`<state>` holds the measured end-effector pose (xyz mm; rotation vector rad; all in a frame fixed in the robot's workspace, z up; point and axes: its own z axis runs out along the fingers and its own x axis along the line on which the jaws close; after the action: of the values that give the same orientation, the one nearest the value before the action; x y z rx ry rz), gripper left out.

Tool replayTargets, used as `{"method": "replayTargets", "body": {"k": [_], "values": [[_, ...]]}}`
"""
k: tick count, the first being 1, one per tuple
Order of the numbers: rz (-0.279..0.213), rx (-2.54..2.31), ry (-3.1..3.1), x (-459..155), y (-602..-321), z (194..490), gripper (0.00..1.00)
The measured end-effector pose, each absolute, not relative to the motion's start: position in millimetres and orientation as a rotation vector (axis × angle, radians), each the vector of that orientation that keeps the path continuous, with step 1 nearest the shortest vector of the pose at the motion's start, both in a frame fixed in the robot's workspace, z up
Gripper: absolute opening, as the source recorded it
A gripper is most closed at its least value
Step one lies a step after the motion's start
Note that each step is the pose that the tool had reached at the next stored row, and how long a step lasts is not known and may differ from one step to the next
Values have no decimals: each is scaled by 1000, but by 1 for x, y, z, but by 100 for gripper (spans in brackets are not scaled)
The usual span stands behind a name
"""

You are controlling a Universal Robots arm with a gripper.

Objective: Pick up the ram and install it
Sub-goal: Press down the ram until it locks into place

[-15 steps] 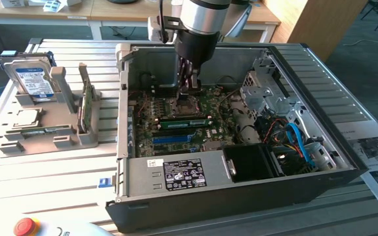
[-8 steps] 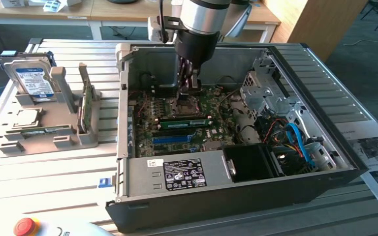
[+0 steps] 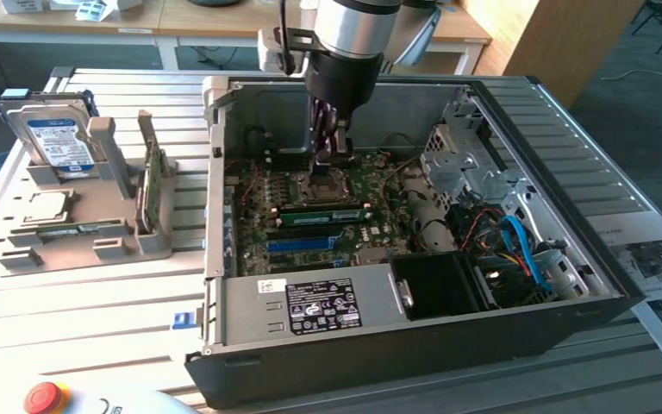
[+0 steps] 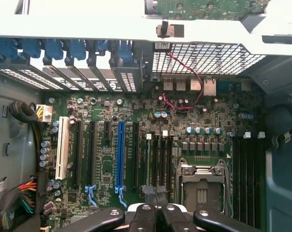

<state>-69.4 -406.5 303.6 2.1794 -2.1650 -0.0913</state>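
Closed, empty gripper (image 4: 155, 212) hovers above motherboard (image 4: 136, 145); judged best aligned squarely, with seated ram (image 3: 325, 215) at its six o'clock in the exterior view.

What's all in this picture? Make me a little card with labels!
place: open computer case on a slatted table
arm: reaches down into the case
jaws: shut, low over the motherboard, next to the empty processor socket
green stick: lies across the motherboard, in front of the socket
rack outside: holds a hard drive standing up
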Motion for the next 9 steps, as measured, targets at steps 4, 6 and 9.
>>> {"method": "replayTargets", "body": {"k": [4, 6, 9], "values": [[-81, 2183, -2168, -72, -406, 303, 11], [-71, 2189, -2170, -72, -406, 304, 11], [-59, 2196, -2172, -72, -406, 304, 11]]}}
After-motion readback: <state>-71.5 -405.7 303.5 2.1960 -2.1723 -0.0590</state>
